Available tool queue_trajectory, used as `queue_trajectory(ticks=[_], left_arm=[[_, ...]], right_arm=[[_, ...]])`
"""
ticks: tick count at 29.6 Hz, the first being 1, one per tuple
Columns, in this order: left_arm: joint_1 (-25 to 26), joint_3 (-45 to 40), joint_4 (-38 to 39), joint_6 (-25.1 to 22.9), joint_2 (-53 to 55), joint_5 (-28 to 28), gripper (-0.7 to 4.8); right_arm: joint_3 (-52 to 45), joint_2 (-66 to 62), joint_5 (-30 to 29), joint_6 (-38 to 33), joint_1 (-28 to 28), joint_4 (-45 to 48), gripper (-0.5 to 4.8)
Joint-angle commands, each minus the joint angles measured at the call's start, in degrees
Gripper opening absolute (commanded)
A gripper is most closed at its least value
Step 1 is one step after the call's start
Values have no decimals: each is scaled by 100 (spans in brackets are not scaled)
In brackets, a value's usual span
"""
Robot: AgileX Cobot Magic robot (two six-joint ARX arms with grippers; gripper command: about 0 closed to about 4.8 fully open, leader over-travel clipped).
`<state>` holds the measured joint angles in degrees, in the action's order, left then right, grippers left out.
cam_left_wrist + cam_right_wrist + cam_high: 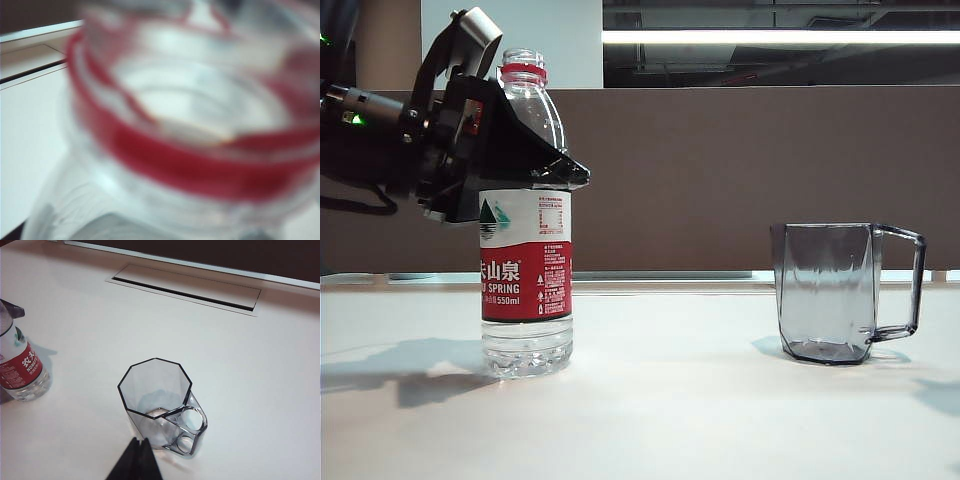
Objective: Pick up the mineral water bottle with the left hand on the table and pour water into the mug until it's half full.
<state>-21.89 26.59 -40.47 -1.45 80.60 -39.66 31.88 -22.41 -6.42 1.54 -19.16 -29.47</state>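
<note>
The mineral water bottle (527,225) stands upright and uncapped on the left of the white table (660,400), well apart from the empty mug (830,290) on the right; the exterior view shows the left gripper (515,150) at the bottle's shoulder above the label, its jaws spread as wide as they go on either side, and whether they press the plastic I cannot tell. The left wrist view shows mainly the blurred open mouth and red neck ring (190,160). The right wrist view alone looks down into the mug, with the right gripper (136,460), its black fingertips together, hovering beside the handle (187,427).
</note>
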Motion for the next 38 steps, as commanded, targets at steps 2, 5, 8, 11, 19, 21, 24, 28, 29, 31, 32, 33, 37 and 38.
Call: queue_trajectory(ticks=[2, 5, 8, 11, 19, 21, 24, 28, 29, 31, 32, 33, 37, 38], left_arm=[[-9, 17, -39, -7, -9, -20, 410], [-9, 17, -42, -4, -9, -17, 393], [-9, 20, -44, -7, -9, -2, 341], [-9, 22, -44, -4, -9, -7, 276], [-9, 24, -35, -7, -9, -24, 276], [-9, 24, -35, -7, -9, -20, 276], [-9, 24, -35, -2, -9, -20, 276], [-9, 26, -111, -4, -9, 96, 276], [-11, 26, -153, -2, -11, 186, 277], [-11, 44, -225, 2, -17, 428, 277], [-11, 122, -188, 103, -17, 678, 276], [-35, 229, -59, 175, -17, 809, 276], [-229, 564, 433, 166, -17, 1228, 277], [-308, 667, 584, 144, -15, 1355, 277]], right_arm=[[48, -2, 7, 24, -2, 98, -2], [48, -2, 7, 24, -2, 98, -2], [48, -2, 7, 24, -2, 98, -2], [48, -2, 7, 24, -2, 98, -2], [48, -2, 7, 24, -2, 98, -2], [48, -2, 7, 22, -2, 96, -2], [48, 0, 7, 22, -2, 92, -2], [48, 0, 7, 22, -2, 11, -2], [48, 0, 7, 22, -2, -37, -2], [48, 0, 7, 22, -2, -155, -2], [48, 2, 4, 22, -4, -188, -2], [48, 7, 4, 22, -4, -181, -2], [48, 7, 7, 22, -2, -179, -2], [48, 7, 4, 22, -4, -179, -2]])
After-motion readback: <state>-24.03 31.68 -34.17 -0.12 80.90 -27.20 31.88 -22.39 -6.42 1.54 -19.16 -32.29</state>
